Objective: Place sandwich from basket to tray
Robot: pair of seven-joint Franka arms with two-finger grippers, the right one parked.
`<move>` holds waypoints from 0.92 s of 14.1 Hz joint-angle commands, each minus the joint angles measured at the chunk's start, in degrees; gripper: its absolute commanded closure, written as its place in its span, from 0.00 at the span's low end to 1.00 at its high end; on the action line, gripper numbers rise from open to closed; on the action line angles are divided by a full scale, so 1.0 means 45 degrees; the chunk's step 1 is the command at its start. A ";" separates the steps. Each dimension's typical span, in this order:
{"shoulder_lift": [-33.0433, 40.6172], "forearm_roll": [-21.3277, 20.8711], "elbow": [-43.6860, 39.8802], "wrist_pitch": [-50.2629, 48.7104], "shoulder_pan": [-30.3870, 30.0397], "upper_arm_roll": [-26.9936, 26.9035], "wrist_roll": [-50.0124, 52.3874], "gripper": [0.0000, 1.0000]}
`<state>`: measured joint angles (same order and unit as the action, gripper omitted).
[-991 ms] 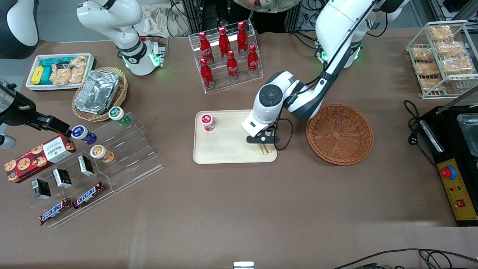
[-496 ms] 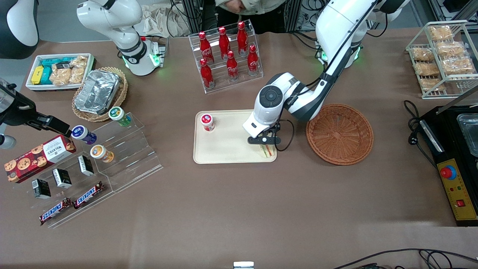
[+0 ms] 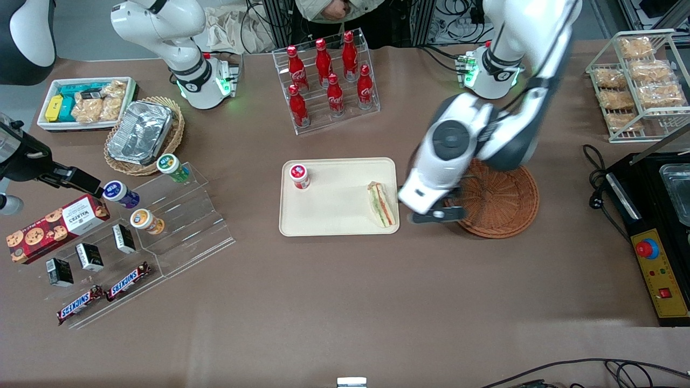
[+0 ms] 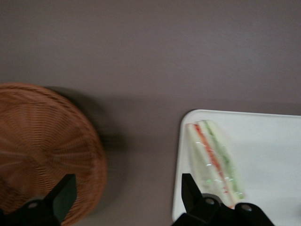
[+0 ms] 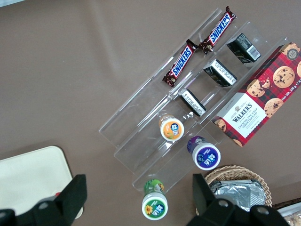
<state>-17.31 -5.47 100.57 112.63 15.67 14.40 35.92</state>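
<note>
The sandwich (image 3: 381, 203) (image 4: 214, 157), a pale wedge with red and green layers, lies flat on the cream tray (image 3: 334, 207) (image 4: 268, 136), at the tray's end nearest the basket. The reddish-brown woven basket (image 3: 501, 199) (image 4: 42, 141) stands beside the tray with nothing showing inside it. My gripper (image 3: 434, 217) (image 4: 128, 188) hangs open and empty above the strip of table between tray and basket. One finger (image 4: 188, 188) hangs over the tray's rim and the other (image 4: 66, 190) over the basket's edge.
A small red-capped jar (image 3: 299, 175) stands on the tray's other end. A rack of red cola bottles (image 3: 329, 81) is farther from the camera. An acrylic snack stand (image 3: 161, 215) sits toward the parked arm's end, a wire bread rack (image 3: 636, 81) and a control box (image 3: 660, 272) toward the working arm's.
My gripper let go of the sandwich, rose and swung off the tray toward the basket. The sandwich now lies uncovered on the tray.
</note>
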 commanded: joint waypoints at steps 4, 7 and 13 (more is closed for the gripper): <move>0.2066 -0.0190 -0.0006 -0.1179 -0.2424 0.0101 -0.2898 0.01; 0.2712 -0.0578 -0.0006 -0.1805 -0.3402 0.0043 -0.4345 0.01; 0.3183 -0.1266 -0.0025 -0.2547 -0.3893 -0.0035 -0.4974 0.01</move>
<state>-3.95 -10.71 100.01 103.07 -1.57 13.90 14.43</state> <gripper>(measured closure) 0.004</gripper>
